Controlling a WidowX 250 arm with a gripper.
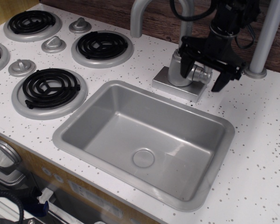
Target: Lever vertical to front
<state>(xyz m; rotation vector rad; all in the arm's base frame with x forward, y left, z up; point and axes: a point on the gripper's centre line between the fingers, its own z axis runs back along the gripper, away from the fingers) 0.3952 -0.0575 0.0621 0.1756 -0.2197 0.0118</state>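
The faucet's cylindrical base (178,70) stands on a square silver plate (170,85) behind the sink. The lever's round knuckle (197,73) shows on the base's right side. Its rod handle rises behind the gripper body and is mostly hidden. My black gripper (203,77) hangs over the knuckle with its jaws spread wide, one finger (186,59) left of the knuckle against the base and the other finger (222,77) to its right. The jaws do not visibly press on the lever.
The silver sink basin (88,112) lies in front of the faucet. The curved faucet pipe (139,16) rises at the back. A grey post (266,37) stands right of the gripper. Stove burners (49,87) and flat knobs (53,44) fill the left.
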